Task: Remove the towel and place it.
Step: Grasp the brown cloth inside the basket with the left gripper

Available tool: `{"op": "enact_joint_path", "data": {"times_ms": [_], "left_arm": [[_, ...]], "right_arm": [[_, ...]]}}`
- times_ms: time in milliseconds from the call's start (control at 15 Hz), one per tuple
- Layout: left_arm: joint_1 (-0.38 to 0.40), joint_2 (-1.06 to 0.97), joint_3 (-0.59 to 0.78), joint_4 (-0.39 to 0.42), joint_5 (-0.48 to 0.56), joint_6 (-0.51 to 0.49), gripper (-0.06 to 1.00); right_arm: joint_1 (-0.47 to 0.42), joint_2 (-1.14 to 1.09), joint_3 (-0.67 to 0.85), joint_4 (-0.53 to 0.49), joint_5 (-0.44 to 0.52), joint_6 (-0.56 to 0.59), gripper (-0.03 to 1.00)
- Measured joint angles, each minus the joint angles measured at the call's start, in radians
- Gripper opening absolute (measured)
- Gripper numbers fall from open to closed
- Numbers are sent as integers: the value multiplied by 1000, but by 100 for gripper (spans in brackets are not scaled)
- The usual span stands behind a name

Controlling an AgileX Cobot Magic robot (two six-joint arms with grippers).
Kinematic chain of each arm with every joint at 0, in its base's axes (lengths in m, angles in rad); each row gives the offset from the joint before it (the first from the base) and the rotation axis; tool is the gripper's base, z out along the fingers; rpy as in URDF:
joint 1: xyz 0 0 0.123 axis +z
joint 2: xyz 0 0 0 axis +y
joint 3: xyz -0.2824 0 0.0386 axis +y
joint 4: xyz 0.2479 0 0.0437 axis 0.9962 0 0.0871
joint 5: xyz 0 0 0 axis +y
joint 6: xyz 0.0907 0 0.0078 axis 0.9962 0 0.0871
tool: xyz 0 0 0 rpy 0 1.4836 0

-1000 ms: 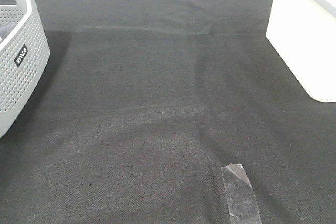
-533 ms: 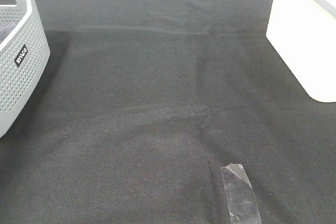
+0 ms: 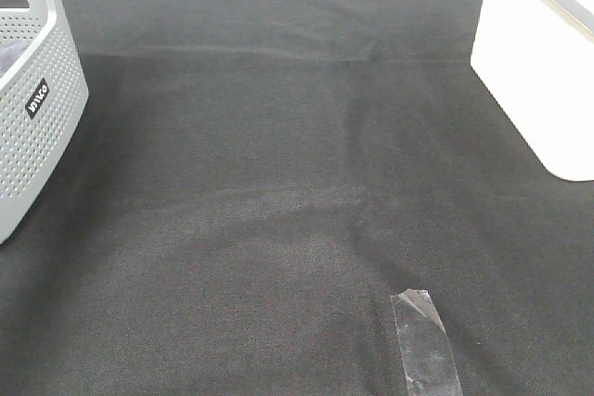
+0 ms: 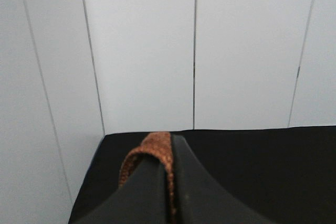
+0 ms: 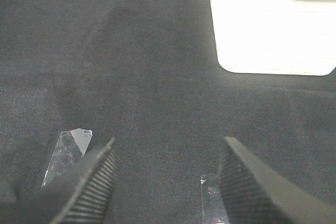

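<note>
Left gripper (image 4: 171, 182) clamps the towel (image 4: 153, 149)
Its 2 fingers (image 4: 142, 198) are pressed together on a rust-brown fold, in front of a white panelled wall (image 4: 142, 51); the right gripper's (image 5: 165, 174) fingers stand apart over the black-clothed tabletop (image 5: 157, 66).

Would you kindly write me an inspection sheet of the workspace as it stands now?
Surface: black cloth, lightly wrinkled, spread over the work area.
Job's things: towel, a rust-brown fold pinched in the left tool; another part shows, blurred, above the basket.
Clutter: grey perforated basket at the left edge; clear tape strip stuck on the cloth near the front.
Tools: left tool shut on the towel, facing the wall; right tool open and empty above the cloth.
Cables: nothing seen.
Surroundings: white panelled wall; white bin on the cloth on the right.
</note>
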Motion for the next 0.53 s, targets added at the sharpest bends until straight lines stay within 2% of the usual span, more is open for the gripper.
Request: {"op": "enact_joint_path", "data": {"times_ms": [267, 400, 467, 533], "left_arm": [[-161, 0, -6, 0, -41, 120, 0], [-227, 9, -6, 0, -41, 141, 0], [-284, 30, -6, -7, -20, 144, 0], [-284, 30, -6, -7, -20, 144, 0]], "right_arm": [[0, 0, 0, 0, 0, 0, 53], [0, 0, 0, 1, 0, 0, 53], [0, 0, 0, 1, 0, 0, 53], [0, 0, 0, 1, 0, 0, 53]]}}
